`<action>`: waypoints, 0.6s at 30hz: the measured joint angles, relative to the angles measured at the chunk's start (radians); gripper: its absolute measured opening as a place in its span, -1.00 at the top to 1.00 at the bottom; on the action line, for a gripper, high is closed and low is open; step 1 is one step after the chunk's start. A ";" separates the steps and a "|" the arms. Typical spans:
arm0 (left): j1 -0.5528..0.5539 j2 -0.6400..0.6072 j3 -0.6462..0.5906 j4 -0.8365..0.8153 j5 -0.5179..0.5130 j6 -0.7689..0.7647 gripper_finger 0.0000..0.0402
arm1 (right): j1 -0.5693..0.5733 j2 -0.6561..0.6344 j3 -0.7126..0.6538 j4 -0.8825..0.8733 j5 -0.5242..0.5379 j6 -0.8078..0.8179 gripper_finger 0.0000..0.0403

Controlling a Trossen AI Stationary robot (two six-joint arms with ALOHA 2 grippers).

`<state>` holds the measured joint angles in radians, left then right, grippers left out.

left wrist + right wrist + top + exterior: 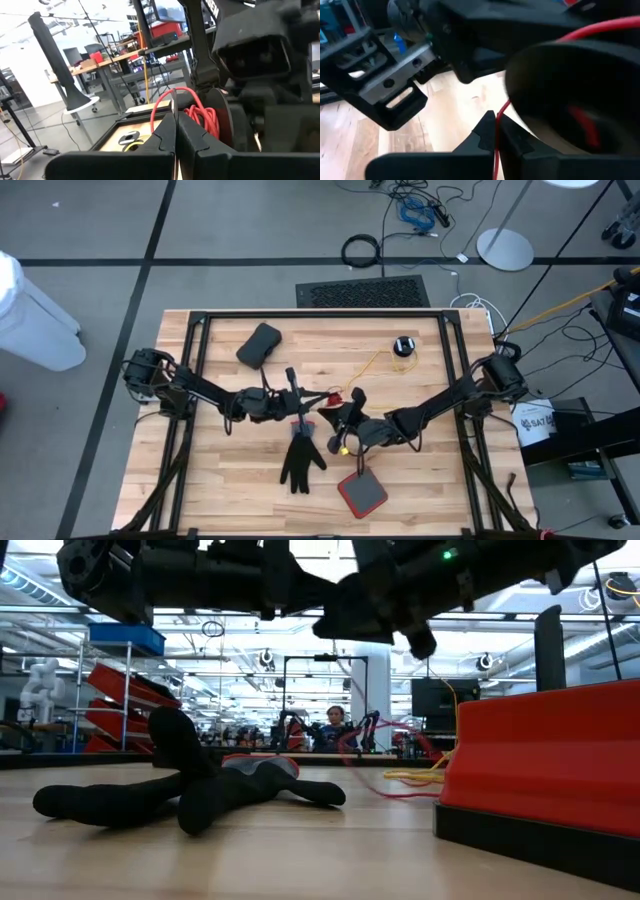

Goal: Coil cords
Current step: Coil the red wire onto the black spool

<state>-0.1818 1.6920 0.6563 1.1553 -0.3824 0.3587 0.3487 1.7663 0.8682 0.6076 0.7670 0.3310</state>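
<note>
high view: both arms reach in from the counter's (230, 490) sides and meet near its middle
left claw (303, 402): just 9 o'clock of centre, fingers pressed together on a thin red cord (172, 100); the left wrist view shows the cord running up from between the fingertips
right claw (340, 412): just beside the left claw on its 3 o'clock side, fingers together on a red cord (496, 145) that runs up from between the tips in the right wrist view
red coil (202, 117): loops of red cord seen by a dark round part just past the left claw's tips; whether they are wound on it cannot be told
yellow cord (372, 365): lies on the counter, running from the claws toward 1 o'clock
black puck (404, 345): small and round, at the far end of the yellow cord, toward 1 o'clock of centre
black glove (300, 458): flat on the counter at 6 o'clock of the claws
red block (361, 492): on a dark base, at 5 o'clock of the claws, near the counter's edge
dark pouch (259, 345): at 11 o'clock, well apart from the claws
person (334, 723): seated far off in the room behind, in the low view
</note>
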 joint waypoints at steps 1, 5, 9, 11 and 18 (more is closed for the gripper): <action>-0.001 0.000 0.000 0.000 -0.001 0.007 1.00 | -0.001 0.011 0.013 -0.003 -0.005 -0.005 1.00; -0.001 0.000 0.000 -0.030 -0.016 0.024 1.00 | 0.001 0.029 0.054 -0.007 -0.007 -0.028 1.00; -0.001 0.000 0.000 -0.052 -0.020 0.024 1.00 | 0.007 0.028 0.070 -0.016 -0.007 -0.058 1.00; -0.001 0.000 0.000 -0.056 -0.019 0.024 1.00 | 0.012 0.026 0.073 -0.015 -0.006 -0.062 1.00; -0.001 0.000 -0.001 -0.059 -0.018 0.023 1.00 | 0.030 0.025 0.073 -0.186 -0.002 0.077 1.00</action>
<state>-0.1825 1.6917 0.6556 1.0967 -0.4001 0.3819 0.3782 1.7912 0.9417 0.4213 0.7650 0.4084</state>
